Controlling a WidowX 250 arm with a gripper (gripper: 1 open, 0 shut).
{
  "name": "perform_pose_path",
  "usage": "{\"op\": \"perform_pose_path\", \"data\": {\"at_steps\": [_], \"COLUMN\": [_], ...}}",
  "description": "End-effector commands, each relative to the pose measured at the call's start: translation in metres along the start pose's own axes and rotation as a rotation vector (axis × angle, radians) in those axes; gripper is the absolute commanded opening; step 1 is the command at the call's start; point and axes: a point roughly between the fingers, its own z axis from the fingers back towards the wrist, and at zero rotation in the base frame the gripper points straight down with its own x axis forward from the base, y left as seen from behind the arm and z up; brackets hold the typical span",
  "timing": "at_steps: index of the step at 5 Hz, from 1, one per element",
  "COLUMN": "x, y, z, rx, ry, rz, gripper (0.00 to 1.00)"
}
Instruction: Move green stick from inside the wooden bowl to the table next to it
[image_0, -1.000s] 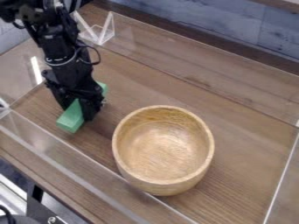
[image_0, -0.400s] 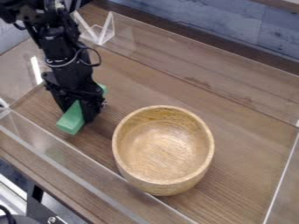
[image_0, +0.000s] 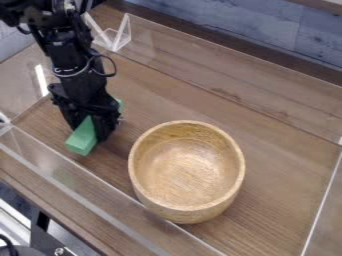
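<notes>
The green stick (image_0: 86, 137) lies on the brown table (image_0: 227, 95), to the left of the wooden bowl (image_0: 187, 170). My black gripper (image_0: 91, 119) points straight down over the stick's middle, jaws shut on it. The stick's near end rests on the tabletop. The bowl is round, light tan and has nothing inside it. A short gap separates the stick from the bowl's rim.
Clear acrylic walls (image_0: 80, 190) border the table on the near, left and far sides. The arm's black body (image_0: 60, 50) rises toward the upper left. A grey wall lies beyond the far edge.
</notes>
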Motion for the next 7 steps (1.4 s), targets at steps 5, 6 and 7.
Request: {"op": "perform_pose_path", "data": {"at_steps": [5, 6, 7], "x": [0.010, 0.019, 0.039], "y": [-0.004, -0.007, -0.017], "z": [0.017, 0.027, 0.040], "rx": [0.008, 0.006, -0.004], "ry": [-0.010, -0.013, -0.031], "rz": [0.038, 0.064, 0.098], "gripper": [0.00, 0.00, 0.00]}}
